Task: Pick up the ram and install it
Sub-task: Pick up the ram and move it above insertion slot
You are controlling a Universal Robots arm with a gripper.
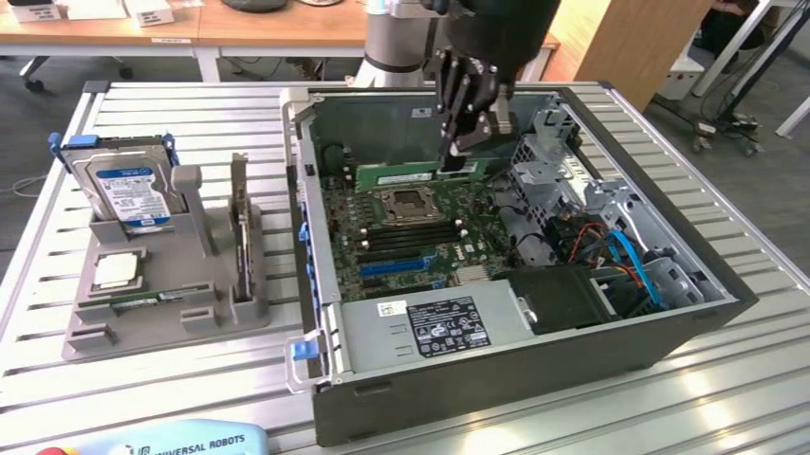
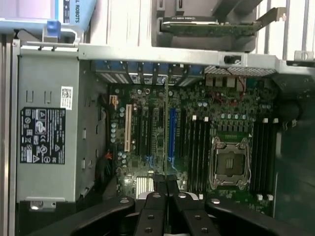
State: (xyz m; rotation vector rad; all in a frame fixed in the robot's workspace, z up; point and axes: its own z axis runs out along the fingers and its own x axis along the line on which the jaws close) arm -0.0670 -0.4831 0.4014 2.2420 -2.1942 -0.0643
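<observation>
We look down on a slatted aluminium bench (image 1: pixel 152 379) in a workshop, with wooden desks behind it. On the bench lies an open dark grey computer case (image 1: pixel 506 379) with its green motherboard (image 1: pixel 379 242) exposed. A grey power supply box with a black label (image 1: pixel 431 327) sits at the near end.

The black gripper (image 1: pixel 456 161) reaches down into the case from above. Its fingers are closed almost fully together, and they pinch the top edge of the ram (image 1: pixel 405 174), a long, thin green circuit-board strip with a small white label. The ram hangs with its long edge down directly under the gripper, high above the slots on the near side of the square silver processor socket (image 1: pixel 408 204). Its lower edge does not touch the board.

In the wrist view we see the ram (image 2: pixel 166 128) edge-on, as a thin line running out from between the gripper (image 2: pixel 166 184) fingers over the motherboard.

At the exterior view's left, a grey parts holder (image 1: pixel 165 318) carries a blue-labelled metal hard drive (image 1: pixel 127 190) and a square silver processor chip (image 1: pixel 117 270).
</observation>
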